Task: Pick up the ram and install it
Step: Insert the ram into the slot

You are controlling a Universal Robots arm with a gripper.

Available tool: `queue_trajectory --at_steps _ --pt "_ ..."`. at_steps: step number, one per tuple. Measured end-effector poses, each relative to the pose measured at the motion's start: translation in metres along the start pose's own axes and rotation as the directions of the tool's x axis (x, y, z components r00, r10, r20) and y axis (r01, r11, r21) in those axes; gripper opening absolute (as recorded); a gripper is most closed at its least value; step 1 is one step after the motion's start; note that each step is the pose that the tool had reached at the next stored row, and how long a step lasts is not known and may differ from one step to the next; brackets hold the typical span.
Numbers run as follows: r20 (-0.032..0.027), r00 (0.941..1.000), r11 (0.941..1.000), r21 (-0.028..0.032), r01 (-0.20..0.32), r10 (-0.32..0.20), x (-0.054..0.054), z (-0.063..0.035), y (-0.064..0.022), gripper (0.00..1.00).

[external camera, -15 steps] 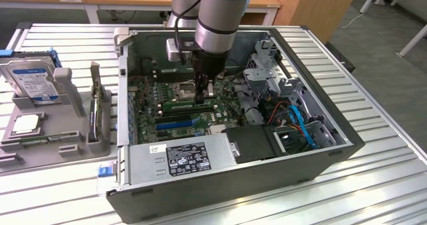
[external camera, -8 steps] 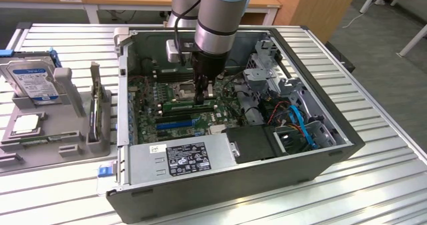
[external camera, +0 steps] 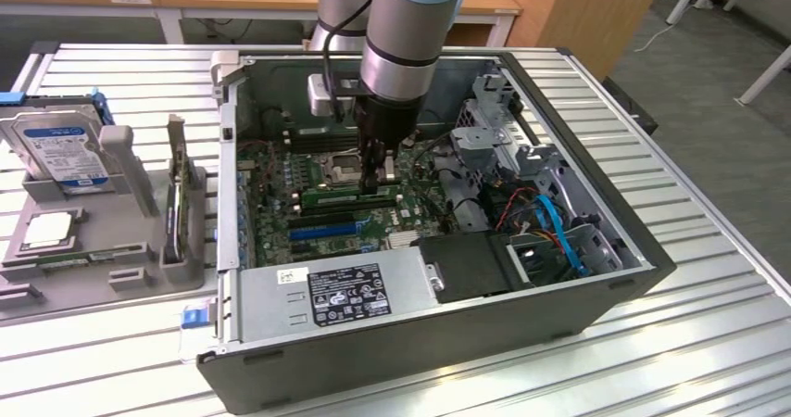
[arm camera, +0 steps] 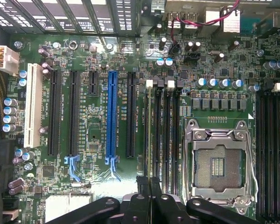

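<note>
Grip first: we are seeing the tool (external camera: 370,178) (arm camera: 150,183) standing narrow, its two dark fingers nearly meeting and pinching the top edge of the ram (external camera: 336,195) (arm camera: 148,135). The ram is showing as a long, thin green stick standing on edge. In the wrist view we are looking straight down on it, so it is reading as a pale, very thin line running out from between the fingers. It is sitting along one of the black memory slots (arm camera: 167,135) in the row next to the open processor socket (arm camera: 218,163). Whether it is fully seated we are not able to tell. Around it the green motherboard (arm camera: 93,70) is spreading out, with a blue expansion slot (arm camera: 112,116) among black ones. All of this is lying inside the open computer case (external camera: 495,343), which is resting on the slatted bench (external camera: 705,343). Well apart, on the exterior view's left, a grey tray (external camera: 37,296) is carrying a hard drive (external camera: 62,153).
</note>
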State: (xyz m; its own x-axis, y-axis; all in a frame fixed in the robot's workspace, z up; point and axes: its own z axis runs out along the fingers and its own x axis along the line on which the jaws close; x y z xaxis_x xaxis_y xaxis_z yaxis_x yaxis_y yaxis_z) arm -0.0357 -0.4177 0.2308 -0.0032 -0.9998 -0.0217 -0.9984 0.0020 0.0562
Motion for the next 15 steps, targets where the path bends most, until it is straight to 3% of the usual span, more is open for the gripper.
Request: queue_trajectory --at_steps 15 --pt "-0.0001 1.0 1.0 0.0 0.0 0.0 0.0001 0.0027 -0.0001 0.11"
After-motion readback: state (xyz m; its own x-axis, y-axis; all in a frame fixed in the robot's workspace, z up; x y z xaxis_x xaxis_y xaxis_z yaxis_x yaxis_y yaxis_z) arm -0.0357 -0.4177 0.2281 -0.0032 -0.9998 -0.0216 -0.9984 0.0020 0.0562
